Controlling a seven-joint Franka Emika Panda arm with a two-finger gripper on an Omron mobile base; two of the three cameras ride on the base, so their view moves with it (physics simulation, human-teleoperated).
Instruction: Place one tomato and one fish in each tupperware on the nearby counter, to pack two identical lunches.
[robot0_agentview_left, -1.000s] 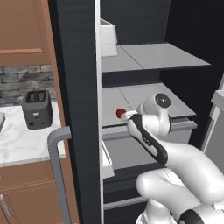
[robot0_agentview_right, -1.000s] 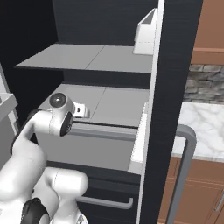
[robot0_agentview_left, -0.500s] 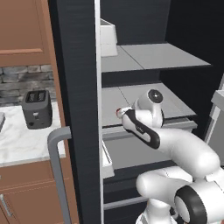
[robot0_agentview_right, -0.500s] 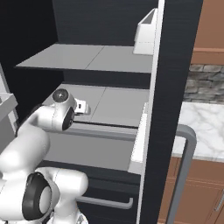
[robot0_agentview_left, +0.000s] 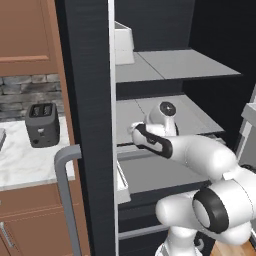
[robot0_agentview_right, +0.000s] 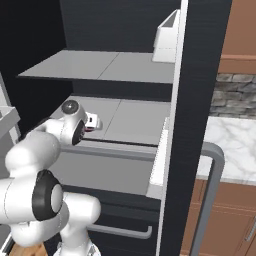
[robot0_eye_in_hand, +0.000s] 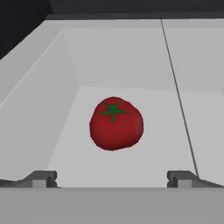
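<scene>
The gripper (robot0_eye_in_hand: 112, 178) is wide open and holds nothing. Its two dark fingertips (robot0_eye_in_hand: 40, 178) stand far apart at the bottom of the hand view. The red tomato (robot0_eye_in_hand: 116, 124) with its little green star on top lies ahead of them, right between the two tips but not touching either one. It rests on the pale grey floor of a fridge shelf (robot0_eye_in_hand: 192, 65), not far from the corner where a side wall and the back wall meet. A thin dark line runs down the shelf floor to the right of the tomato.

From the left base view, the white arm (robot0_agentview_left: 195, 155) reaches into the open black fridge (robot0_agentview_left: 85, 75), over the middle shelf. A white box (robot0_agentview_left: 123, 42) sits on the top shelf. Outside the fridge, a dark toaster (robot0_agentview_left: 43, 124) stands on the white marble counter (robot0_agentview_left: 30, 162) by the stone wall.
</scene>
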